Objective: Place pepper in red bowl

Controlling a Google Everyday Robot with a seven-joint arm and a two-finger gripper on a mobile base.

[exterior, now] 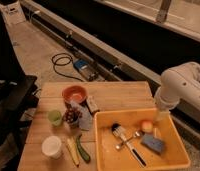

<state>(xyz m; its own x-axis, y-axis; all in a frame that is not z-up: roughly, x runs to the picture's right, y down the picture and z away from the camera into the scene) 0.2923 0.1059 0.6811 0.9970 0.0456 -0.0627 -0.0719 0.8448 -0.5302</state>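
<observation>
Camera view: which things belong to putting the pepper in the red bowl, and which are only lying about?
For the job: pepper, red bowl, claw over the far right corner of the yellow tub.

Lying about: green cup, white cup, pale yellow stick, brush, blue sponge.

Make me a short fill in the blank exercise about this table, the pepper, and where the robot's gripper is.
The slender dark green pepper lies on the wooden table, not in the round orange-red ____.
Left of the pepper and the pale yellow elongated item stands a ____ cup.
The robot's gripper hangs over the far right corner of the large ____ plastic bin.
Missing words: bowl, white, yellow.
</observation>
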